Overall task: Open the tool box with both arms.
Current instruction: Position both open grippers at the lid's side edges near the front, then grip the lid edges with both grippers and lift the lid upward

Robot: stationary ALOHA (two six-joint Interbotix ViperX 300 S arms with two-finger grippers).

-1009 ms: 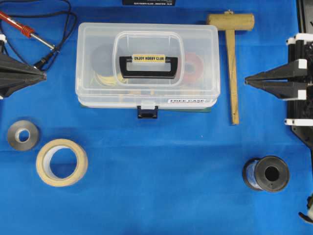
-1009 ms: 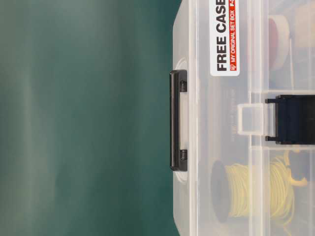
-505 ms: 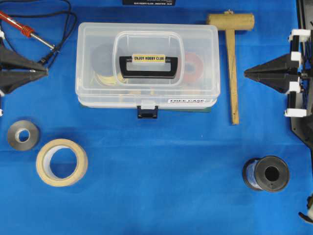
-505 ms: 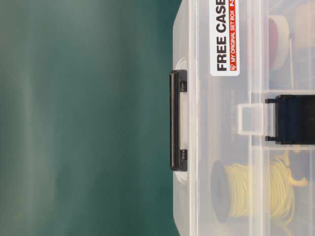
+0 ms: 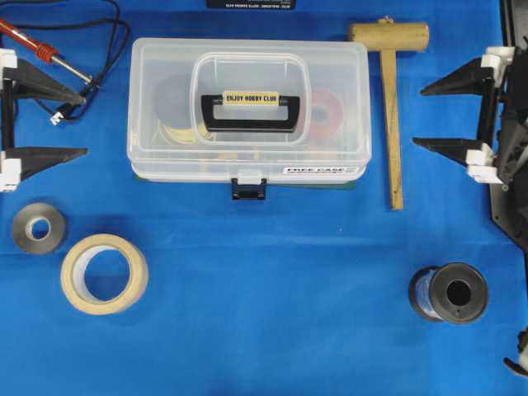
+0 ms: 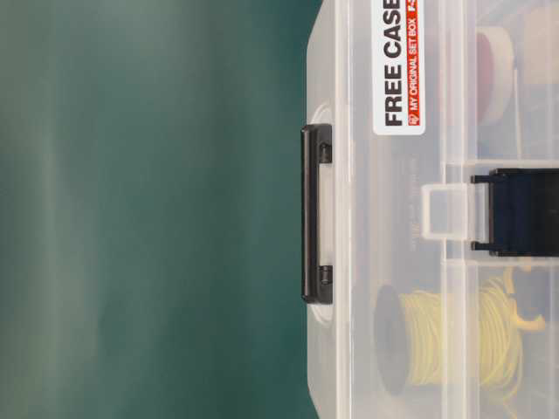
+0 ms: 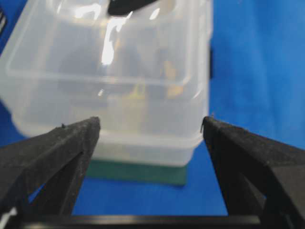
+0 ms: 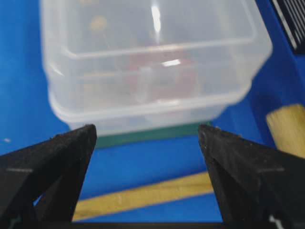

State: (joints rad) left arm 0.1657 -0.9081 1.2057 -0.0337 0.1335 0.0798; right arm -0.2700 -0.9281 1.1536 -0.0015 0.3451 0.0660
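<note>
The tool box (image 5: 247, 107) is a clear plastic case lying shut on the blue cloth, with its black handle (image 5: 251, 111) folded flat on the lid and a dark latch (image 5: 248, 188) on the front edge. My left gripper (image 5: 83, 124) is open a short way from the box's left end. My right gripper (image 5: 418, 116) is open off its right end, beyond the mallet. The left wrist view shows the open left gripper (image 7: 150, 121) with the tool box (image 7: 119, 71) just ahead. From the right wrist, the right gripper (image 8: 147, 128) faces the tool box (image 8: 143, 62), apart from it. The table-level view shows the tool box (image 6: 393, 262) shut, latch (image 6: 520, 212) down.
A wooden mallet (image 5: 391, 82) lies between the box and the right gripper. A soldering iron (image 5: 33, 45) with cable is at the back left. A grey tape roll (image 5: 58, 227) and a masking tape roll (image 5: 132, 276) lie front left. A black spool (image 5: 474, 297) sits front right.
Both grippers have gone from shut to wide open. The box and the other objects have not moved.
</note>
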